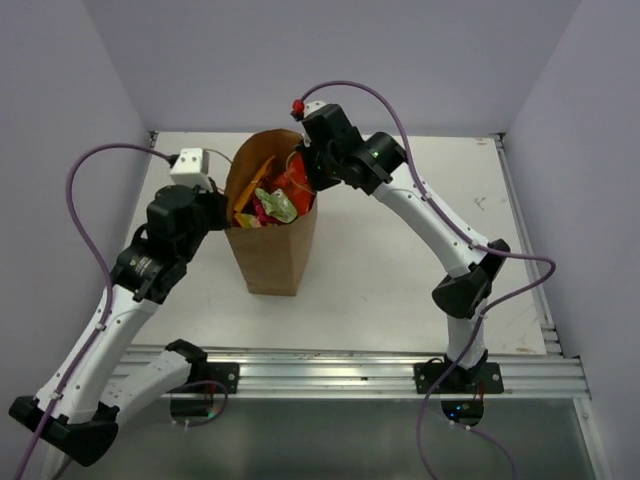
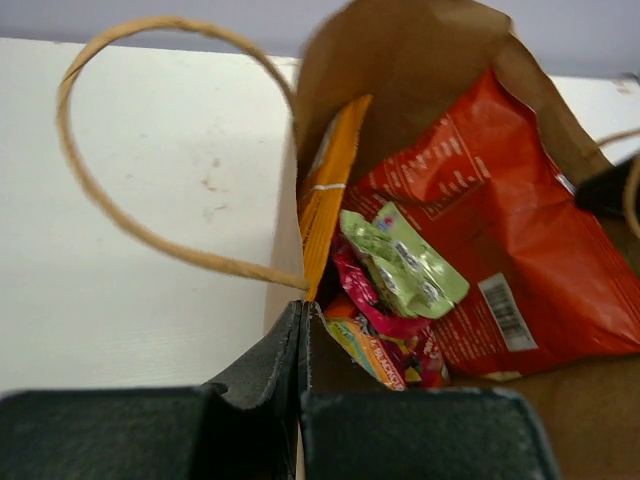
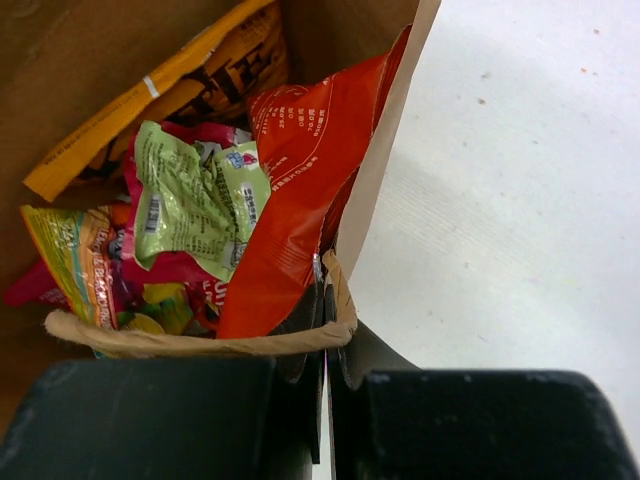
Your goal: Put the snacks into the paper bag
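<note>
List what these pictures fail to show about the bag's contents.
Paper bag floor: every view, buried under packets.
Orange chip bag, lower part: both wrist views, covered by the green packet.
Red chip bag print: left wrist, blurred; top external, too small.
Packet count: lower ones overlapped in every view.

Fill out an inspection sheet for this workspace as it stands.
Surface: white table, a few faint scuffs.
Job's things: paper bag stands upright mid-table, mouth open. Inside are an orange chip bag, a red chip bag, a green packet and a pink packet.
Clutter: nothing seen.
Grippers: left gripper shut on the bag's rim on its side; right gripper shut on the opposite rim, where a paper handle lies across.
Cables: purple cables loop above both arms, clear of the bag.
Surroundings: lilac walls on three sides; metal rail along the near edge.
</note>
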### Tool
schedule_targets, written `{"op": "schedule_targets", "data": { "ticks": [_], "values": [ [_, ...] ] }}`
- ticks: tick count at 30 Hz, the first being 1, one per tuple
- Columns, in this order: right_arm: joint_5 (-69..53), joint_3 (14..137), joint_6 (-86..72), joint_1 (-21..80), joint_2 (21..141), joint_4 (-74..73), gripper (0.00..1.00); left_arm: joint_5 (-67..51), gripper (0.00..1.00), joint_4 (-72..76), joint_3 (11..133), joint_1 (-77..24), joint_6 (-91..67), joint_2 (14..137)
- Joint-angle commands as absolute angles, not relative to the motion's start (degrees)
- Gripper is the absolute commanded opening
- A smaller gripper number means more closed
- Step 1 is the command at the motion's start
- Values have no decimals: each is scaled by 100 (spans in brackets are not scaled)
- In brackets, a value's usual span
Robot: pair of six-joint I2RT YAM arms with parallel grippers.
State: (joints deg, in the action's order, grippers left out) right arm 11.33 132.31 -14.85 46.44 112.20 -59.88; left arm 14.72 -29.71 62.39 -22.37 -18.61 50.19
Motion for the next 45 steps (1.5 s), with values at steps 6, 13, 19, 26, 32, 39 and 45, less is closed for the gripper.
{"op": "schedule_targets", "data": {
  "ticks": [6, 13, 19, 26, 32, 39, 45],
  "values": [
    [1792, 12499, -1512, 4606, 9792, -6126, 0, 3611, 0, -2329, 6873, -5158, -2680, 5607],
    [2047, 12007, -1705, 4579, 9335, -6416, 0, 3595, 0, -2162, 6891, -5712, -2821, 5897],
    [2127, 11295, -1810, 4509, 9123, -6320, 0, 3437, 0, -2039, 6750, -5783, -2821, 5994],
    [2303, 11030, -1864, 4438, 8930, -6153, 37, 3032, 25, -1591, 6933, -5801, -2322, 6082],
    [3540, 11530, -1714, 4456, 8139, -6011, 59, 3593, 73, -1582, 8426, -5818, -1399, 6520],
    [5087, 11884, -1406, 4447, 7524, -6776, 63, 5000, 88, -1829, 9633, -5810, -424, 6821],
    [5660, 11707, -2169, 4447, 7400, -7900, 65, 3888, 100, -2266, 9580, -4714, -797, 6794]
  ]
}}
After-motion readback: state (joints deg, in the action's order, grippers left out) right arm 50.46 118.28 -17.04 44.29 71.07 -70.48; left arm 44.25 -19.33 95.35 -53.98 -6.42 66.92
